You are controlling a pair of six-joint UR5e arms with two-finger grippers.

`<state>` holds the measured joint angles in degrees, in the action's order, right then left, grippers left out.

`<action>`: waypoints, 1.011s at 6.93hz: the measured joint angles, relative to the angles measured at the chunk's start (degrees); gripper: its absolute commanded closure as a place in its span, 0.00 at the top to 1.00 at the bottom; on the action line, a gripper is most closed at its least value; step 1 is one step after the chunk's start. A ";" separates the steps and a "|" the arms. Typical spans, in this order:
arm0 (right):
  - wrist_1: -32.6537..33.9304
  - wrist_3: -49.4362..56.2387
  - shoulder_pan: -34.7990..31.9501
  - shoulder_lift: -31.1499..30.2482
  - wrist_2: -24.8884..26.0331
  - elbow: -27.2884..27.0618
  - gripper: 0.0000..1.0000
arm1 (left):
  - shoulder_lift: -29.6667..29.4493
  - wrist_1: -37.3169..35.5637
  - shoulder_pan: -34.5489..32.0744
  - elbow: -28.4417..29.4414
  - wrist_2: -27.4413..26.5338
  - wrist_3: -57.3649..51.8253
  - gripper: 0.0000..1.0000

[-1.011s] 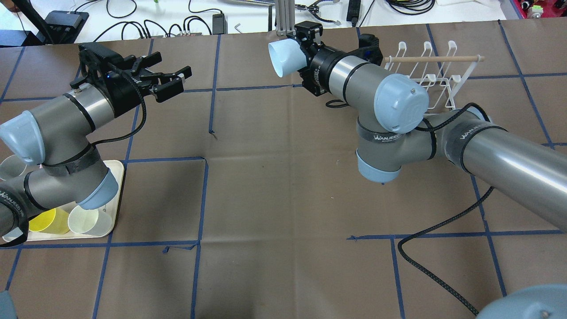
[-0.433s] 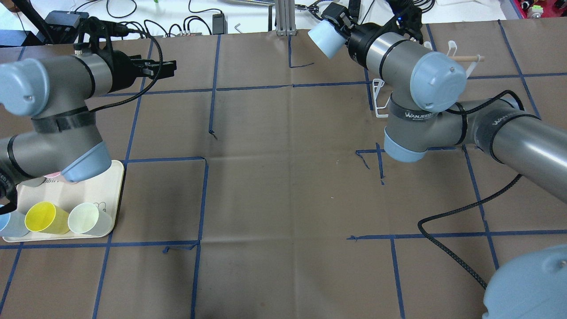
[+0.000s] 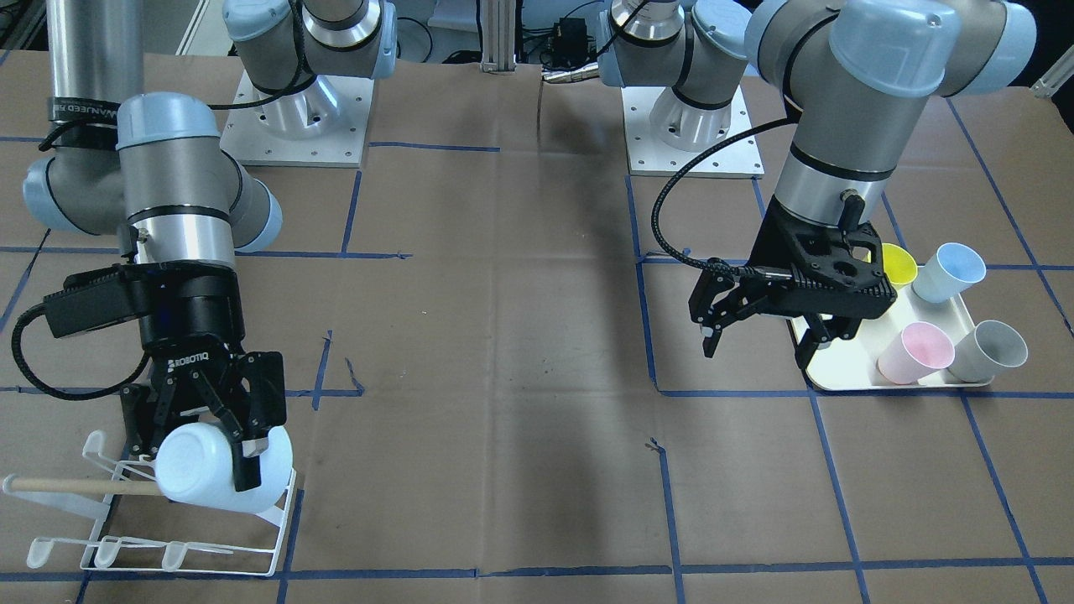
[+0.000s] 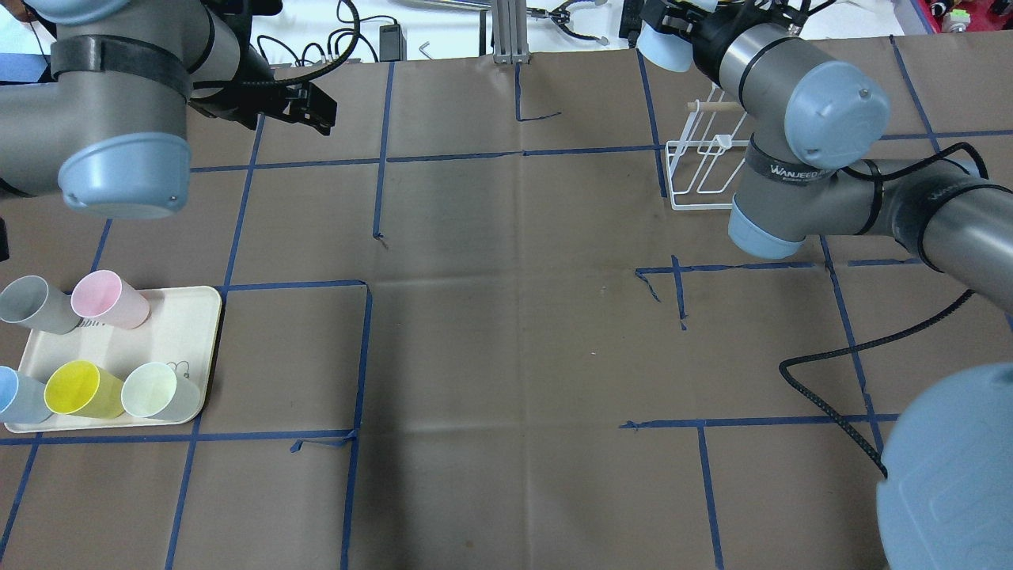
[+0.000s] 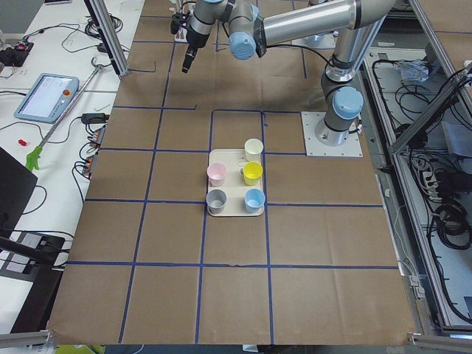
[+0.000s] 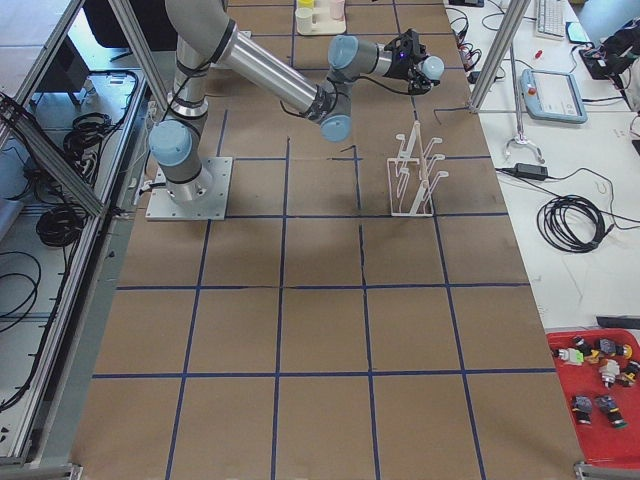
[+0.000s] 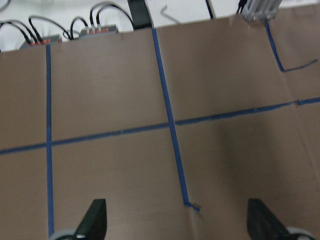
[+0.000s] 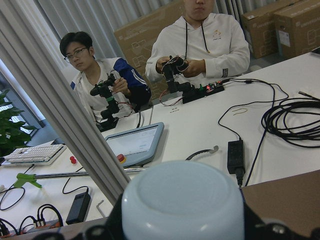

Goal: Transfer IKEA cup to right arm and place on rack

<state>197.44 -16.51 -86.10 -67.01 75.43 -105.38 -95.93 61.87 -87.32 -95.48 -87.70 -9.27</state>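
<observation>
My right gripper (image 3: 220,476) is shut on a pale blue IKEA cup (image 3: 189,466), held sideways in the air over the white wire rack (image 3: 180,554) and its wooden dowel (image 3: 75,485). In the overhead view the cup (image 4: 662,47) is at the table's far edge, just beyond the rack (image 4: 703,170). The right wrist view shows the cup's base (image 8: 182,200) between the fingers. My left gripper (image 3: 759,340) is open and empty, high above the table near the tray. The left wrist view shows both fingertips (image 7: 95,222) apart with bare table between.
A cream tray (image 4: 182,317) at the near left holds several cups, among them pink (image 4: 107,299), yellow (image 4: 79,389) and grey (image 4: 28,305). A black cable (image 4: 831,372) lies on the right. Two seated operators (image 8: 200,45) are beyond the far edge.
My right arm has swung the cup to the right and toward the far edge, over the rack. My left arm has turned with its gripper staying in place, uncovering the tray's cups.
</observation>
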 measured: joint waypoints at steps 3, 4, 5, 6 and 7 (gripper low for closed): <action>0.19 9.77 4.09 4.81 0.63 3.46 0.13 | 6.19 18.92 -0.50 2.44 -0.14 5.25 0.99; 0.25 12.30 5.45 6.20 0.47 3.94 0.14 | 7.21 20.16 -0.52 2.20 -0.24 5.44 0.99; 0.29 13.83 6.06 7.11 0.56 4.25 0.14 | 8.14 20.61 -0.47 1.58 -0.43 5.32 0.99; 0.33 14.59 6.28 7.82 0.76 4.40 0.14 | 8.93 21.19 -0.24 0.78 -0.63 5.21 0.99; 0.37 14.85 6.30 8.44 0.82 4.40 0.14 | 9.57 22.30 0.36 -0.13 -0.74 5.14 0.99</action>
<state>197.81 -1.66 -79.80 -58.57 76.26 -100.98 -86.36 84.17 -86.97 -95.61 -88.44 -4.13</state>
